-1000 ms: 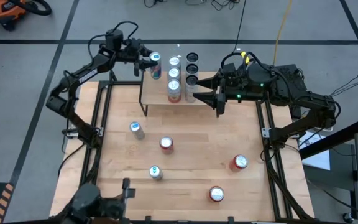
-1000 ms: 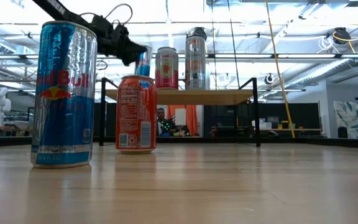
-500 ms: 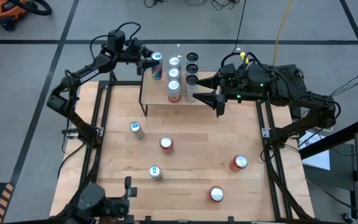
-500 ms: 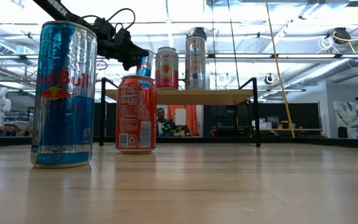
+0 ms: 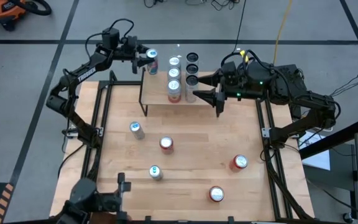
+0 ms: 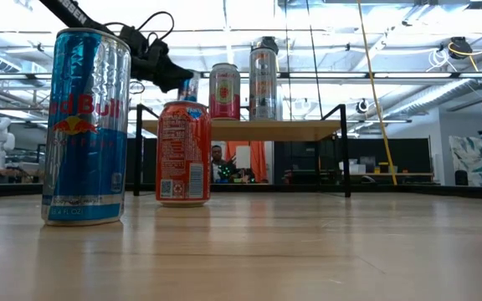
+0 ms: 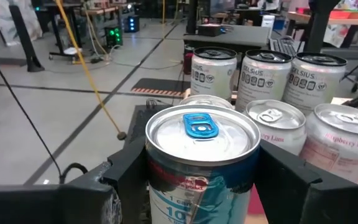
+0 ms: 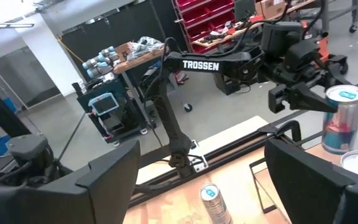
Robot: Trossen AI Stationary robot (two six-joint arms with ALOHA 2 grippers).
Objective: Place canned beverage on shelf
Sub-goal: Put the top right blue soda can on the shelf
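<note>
A slim blue, silver and red can (image 7: 201, 165) with a blue tab stands upright between the fingers of my left gripper (image 5: 143, 58) at the shelf's far left corner. The shelf (image 5: 156, 93), light wood on black legs, stands at the table's far edge and holds several cans (image 5: 173, 74) around its middle. In the low view an orange can (image 6: 182, 153) hides the held can's (image 6: 189, 86) lower end. My right gripper (image 5: 205, 95) hovers open and empty at the shelf's right end. My left gripper pinches the can's side wall below the rim (image 7: 157, 177) between its two fingers (image 7: 126, 180), one on each side. The fingers come in about level from the table's left side. The can stays upright; whether its base touches the shelf I cannot tell.
Several loose cans stand on the table: a silver one (image 5: 135, 129), red ones (image 5: 166, 144) (image 5: 239, 163) (image 5: 216, 194) and a blue one (image 5: 155, 172). A person (image 5: 95, 202) is at the near left edge. Black frame rails (image 5: 98, 124) run along both sides.
</note>
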